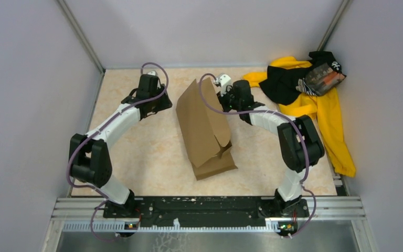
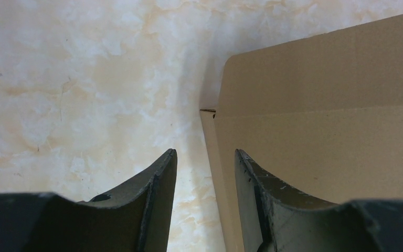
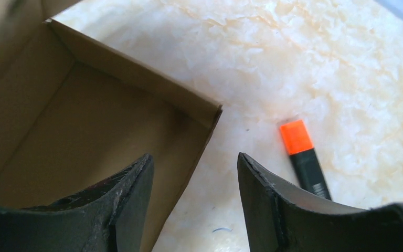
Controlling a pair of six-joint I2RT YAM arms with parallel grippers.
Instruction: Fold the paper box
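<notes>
The paper box (image 1: 205, 128) is brown cardboard, partly folded, in the middle of the table, with one large panel raised and leaning. My left gripper (image 1: 161, 104) is open at the box's far left side; in the left wrist view (image 2: 205, 155) the box (image 2: 320, 121) fills the right side and its thin wall edge runs between my fingers. My right gripper (image 1: 223, 98) is open at the box's far right side; in the right wrist view (image 3: 195, 157) one finger (image 3: 131, 194) is over the box's inside (image 3: 84, 126) and the other is outside its wall.
A yellow-and-black clothing pile (image 1: 315, 89) lies at the back right. A black marker with an orange cap (image 3: 304, 163) lies on the table just right of my right gripper. Grey walls close the table on the left, back and right.
</notes>
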